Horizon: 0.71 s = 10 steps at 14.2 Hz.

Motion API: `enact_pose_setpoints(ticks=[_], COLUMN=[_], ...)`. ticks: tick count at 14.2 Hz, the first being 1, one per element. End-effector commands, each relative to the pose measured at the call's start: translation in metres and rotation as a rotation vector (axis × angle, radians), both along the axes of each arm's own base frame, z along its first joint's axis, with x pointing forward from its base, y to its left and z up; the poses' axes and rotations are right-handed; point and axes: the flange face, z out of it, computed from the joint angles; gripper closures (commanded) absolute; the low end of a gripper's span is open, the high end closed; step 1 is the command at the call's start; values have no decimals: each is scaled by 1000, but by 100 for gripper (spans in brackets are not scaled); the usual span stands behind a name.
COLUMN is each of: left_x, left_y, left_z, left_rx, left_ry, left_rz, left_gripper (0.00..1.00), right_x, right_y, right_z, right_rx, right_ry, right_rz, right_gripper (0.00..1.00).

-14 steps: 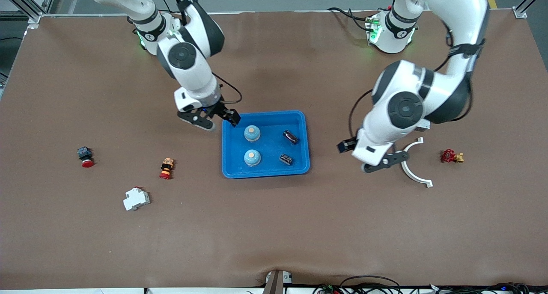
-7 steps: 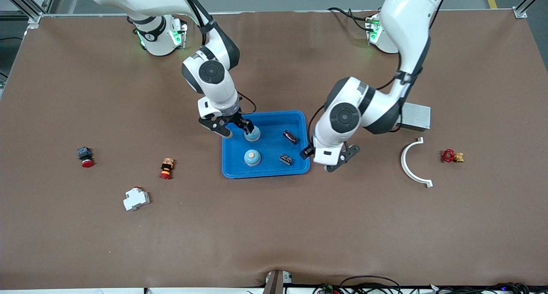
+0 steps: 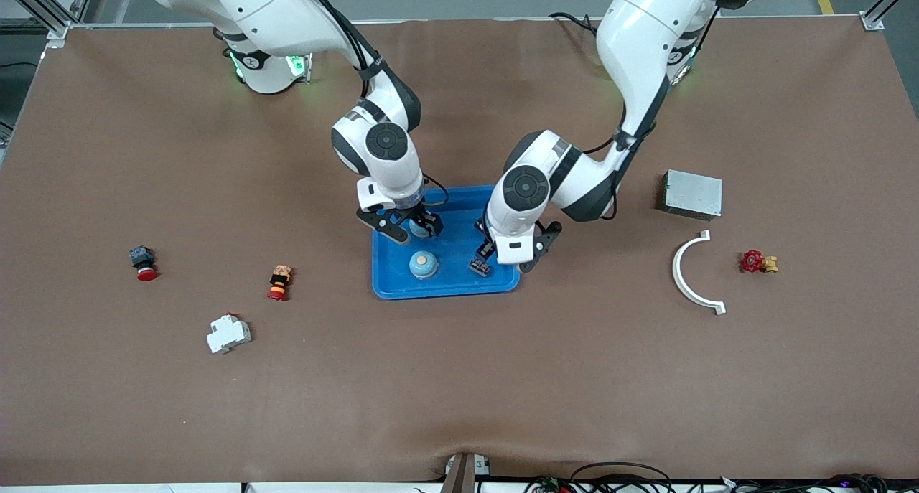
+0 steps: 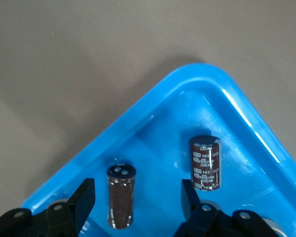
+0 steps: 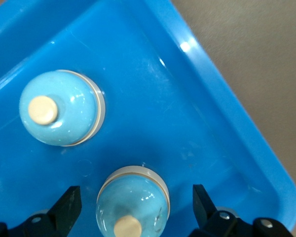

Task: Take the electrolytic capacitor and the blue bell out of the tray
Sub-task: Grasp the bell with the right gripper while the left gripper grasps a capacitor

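a: why are both arms over the blue tray (image 3: 445, 286)?
b: each wants one thing. the right gripper (image 5: 133, 210) is wide around a blue bell (image 5: 133, 207). the left gripper (image 4: 138, 200) is open around a capacitor (image 4: 121, 195) (both lie in the tray).
a: and the wrist views?
b: they show gaps beside the fingers; the front view hides that.

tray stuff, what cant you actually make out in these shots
- Front view: the second capacitor is covered by the left arm; only the left wrist view shows it.
- Front view: the bell under the right gripper is mostly covered by its fingers.
- Left wrist view: the print on that capacitor is too small to read.
- Right wrist view: the lower bell is cut off by the picture's edge.
- No view shows the whole tray.
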Motion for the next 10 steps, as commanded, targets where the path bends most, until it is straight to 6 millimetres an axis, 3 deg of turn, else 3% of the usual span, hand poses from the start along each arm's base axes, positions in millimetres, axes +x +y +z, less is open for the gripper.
enact_pose_setpoints(ticks=[1,4,5,6,7,8,9,10], left_x=[-17,-35,-49,-51,-49,-50,-49,-46], left_y=[-5,2,-4,-7,-6,-7,-3,-2], left_z=[-18,-41,-46,-41,-41,-46,-49,-44], left_rx=[-10,16,30,28,27,31,36,35], left_ry=[-11,8,19,15,16,22,26,25], left_rz=[41,53,45,51,70,73,80,88], left_gripper=[22,33,34,36,45,63,86,100], right_x=[4,0,0,-1,-2,-3,-3,-4], right_y=[4,7,7,6,7,6,6,7], right_z=[2,0,-1,-2,-3,-4,-6,-7], right_rx=[-15,-20,-21,-29,-37,-40,-41,-42], right_ry=[-21,-19,-18,-21,-26,-25,-23,-23], right_rz=[-11,-2,0,9,24,27,27,31], right_gripper=[0,0,0,12,31,46,52,55])
